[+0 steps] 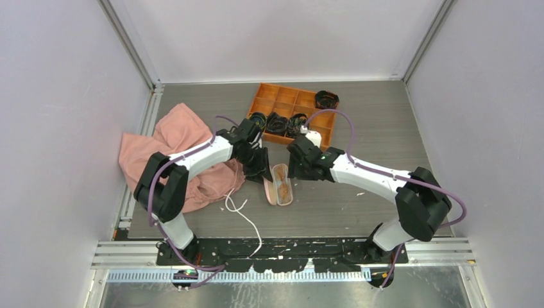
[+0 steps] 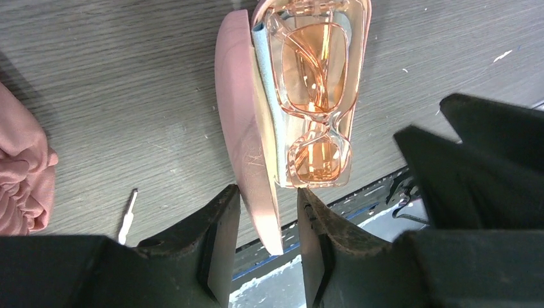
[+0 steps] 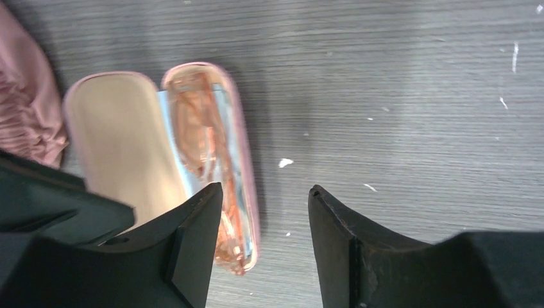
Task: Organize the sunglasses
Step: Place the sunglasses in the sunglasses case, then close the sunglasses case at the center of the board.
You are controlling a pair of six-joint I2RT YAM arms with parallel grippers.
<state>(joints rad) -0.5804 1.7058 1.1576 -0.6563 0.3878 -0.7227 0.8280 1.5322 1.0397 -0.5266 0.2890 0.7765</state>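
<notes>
The sunglasses [image 1: 283, 185], with pinkish-orange lenses and a thick clear frame, lie folded in the bottom half of an open pink case [image 1: 272, 190] at mid-table. In the left wrist view the sunglasses [image 2: 315, 96] rest on a light blue cloth [image 2: 262, 58]. The case's lid [image 2: 238, 128] stands on edge beside them. My left gripper [image 2: 268, 190] is open and straddles the lid's near end, with a gap on each side. My right gripper [image 3: 264, 188] is open and holds nothing. It hovers just right of the case, with one finger over the sunglasses [image 3: 204, 131].
An orange compartment tray [image 1: 282, 97] with black items stands behind the case, and another black item [image 1: 326, 99] lies at its right corner. A pink garment [image 1: 173, 141] is bunched under the left arm. A white cord [image 1: 247, 218] trails toward the near edge.
</notes>
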